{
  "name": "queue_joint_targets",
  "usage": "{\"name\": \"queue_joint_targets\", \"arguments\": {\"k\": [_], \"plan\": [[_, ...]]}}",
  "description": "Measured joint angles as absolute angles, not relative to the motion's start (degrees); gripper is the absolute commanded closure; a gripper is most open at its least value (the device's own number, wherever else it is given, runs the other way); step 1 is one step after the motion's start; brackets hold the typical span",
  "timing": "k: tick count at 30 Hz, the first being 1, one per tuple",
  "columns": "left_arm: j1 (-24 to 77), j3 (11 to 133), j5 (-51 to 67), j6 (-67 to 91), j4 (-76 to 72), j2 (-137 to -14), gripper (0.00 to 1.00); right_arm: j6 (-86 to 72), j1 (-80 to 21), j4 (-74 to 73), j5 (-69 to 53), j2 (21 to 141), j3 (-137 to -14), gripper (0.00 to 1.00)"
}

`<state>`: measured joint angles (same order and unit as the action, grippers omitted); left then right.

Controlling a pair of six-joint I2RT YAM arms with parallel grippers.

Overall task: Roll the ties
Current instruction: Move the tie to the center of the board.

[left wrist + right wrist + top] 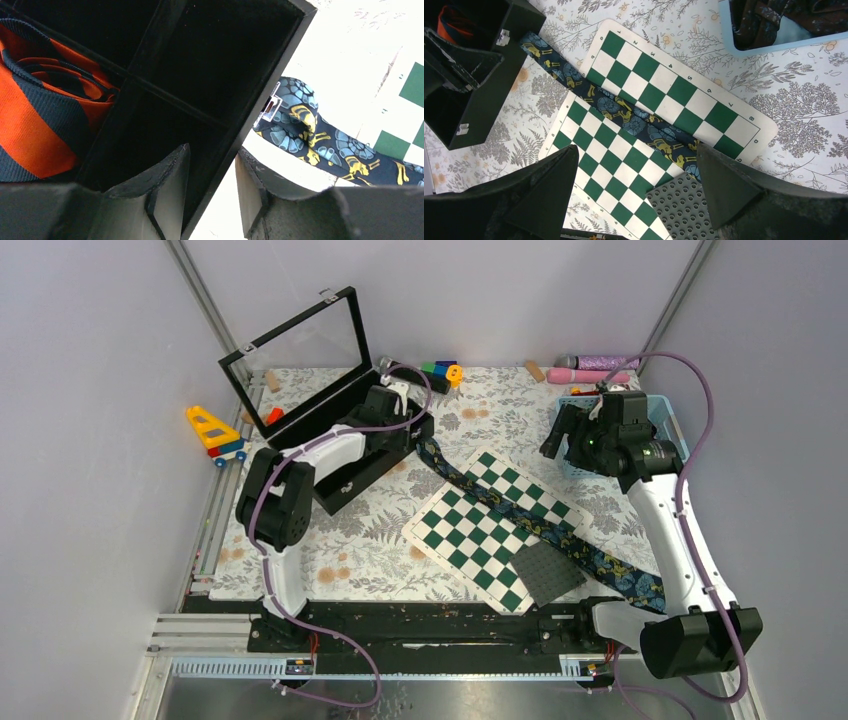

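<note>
Currently the floral tie (624,107) lies diagonally across the chequered board (684,95). Right gripper (636,150), spread wide and empty, hangs beyond the board's far-right edge; left gripper (212,150), part-spread, sits beyond its far-left corner

- the only lettering in view stood on the white border of the chequered board (682,90), seen from the right wrist camera.
- small dark characters ran along its upper long edge, one beside each square; they looked like digits, and one seemed to be a "4".
- more tiny characters sat along its short right-hand edge, too small to read.
- from the top camera these marks were too blurred to read.
</note>
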<state>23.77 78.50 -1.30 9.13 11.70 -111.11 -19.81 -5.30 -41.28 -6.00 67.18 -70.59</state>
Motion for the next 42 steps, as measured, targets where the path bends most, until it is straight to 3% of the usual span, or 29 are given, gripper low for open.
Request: {"name": "queue_joint_targets", "arguments": {"k": [7, 23, 28, 36, 42], "plan": [[22.11, 80.66, -2.81, 11.4, 12.34, -112.55, 0.64, -20.03, -7.55, -41.25, -3.99, 67.9, -70.61, 0.06], [19.16, 80.42, -3.46, 12.25, 13.67, -110.19, 0.5, -19.99, -7.9, -37.52, -2.17, 66.85, -70.35, 0.01], [18.06, 79.66, -3.92, 13.85, 12.73, -103.15, 0.49, -21.04, -7.9, -35.05, -4.27, 67.35, -69.76, 0.13], [17.65, 69.14, -3.36, 22.26, 5.43, -89.86, 0.5, -26.02, -18.31, -28.75, -5.72, 79.83, -68.73, 0.18], [17.69, 57.67, -3.22, 28.42, 2.42, -83.64, 0.52, -30.63, -26.17, -23.64, -5.82, 92.14, -71.57, 0.37]]}}
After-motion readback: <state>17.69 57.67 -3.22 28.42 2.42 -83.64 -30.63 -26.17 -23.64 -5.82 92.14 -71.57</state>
